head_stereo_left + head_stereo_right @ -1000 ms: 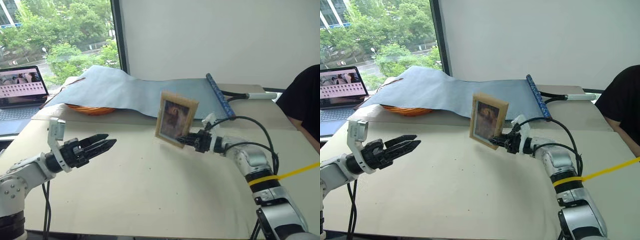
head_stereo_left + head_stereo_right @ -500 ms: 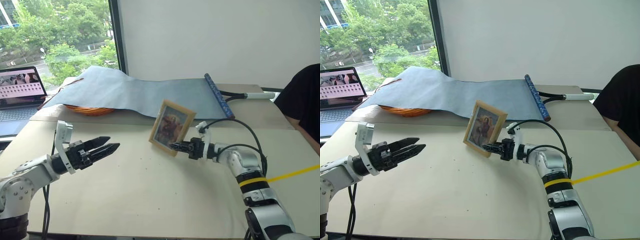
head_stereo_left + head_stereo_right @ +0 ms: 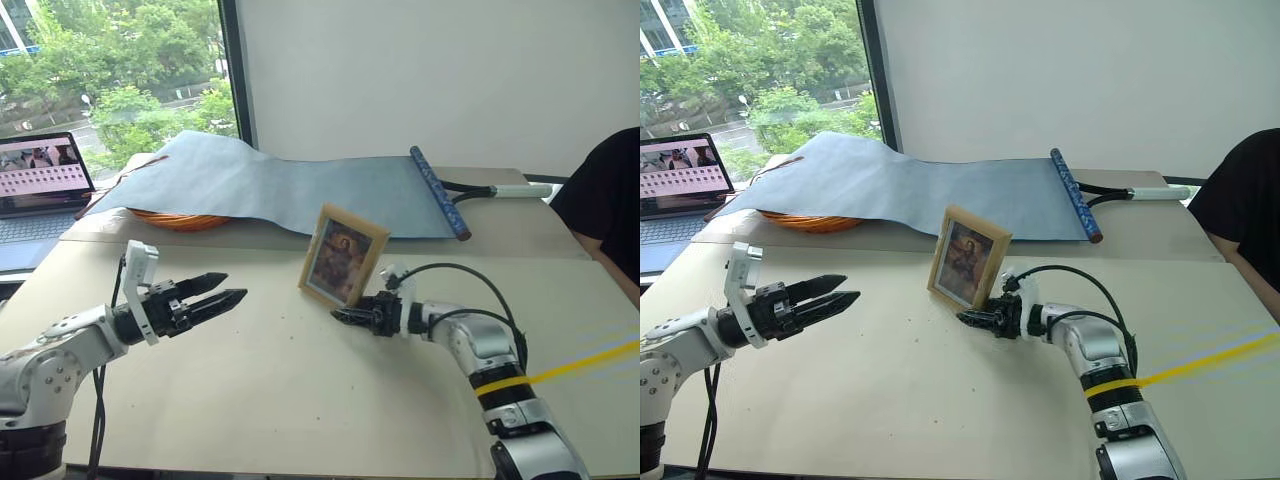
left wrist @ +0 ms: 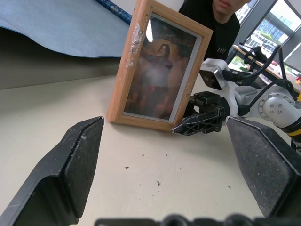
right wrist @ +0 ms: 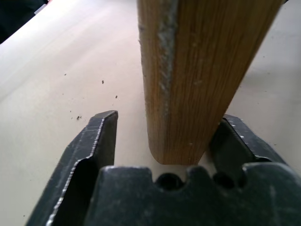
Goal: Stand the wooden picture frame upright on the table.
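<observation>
I am letting go of the picture frame (image 3: 343,255), now standing on the counter (image 3: 300,400), right claw (image 3: 345,316) parted around its corner (left claw (image 3: 225,291) open, idle), next needing a clean retreat.

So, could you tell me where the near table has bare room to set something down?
The table is bare in front of the frame, between the left pincer and right pincer, and along the near edge. It is crowded at the frame's lower corner, where the right pincer straddles the wood, and on the far table under the cloth.
</observation>
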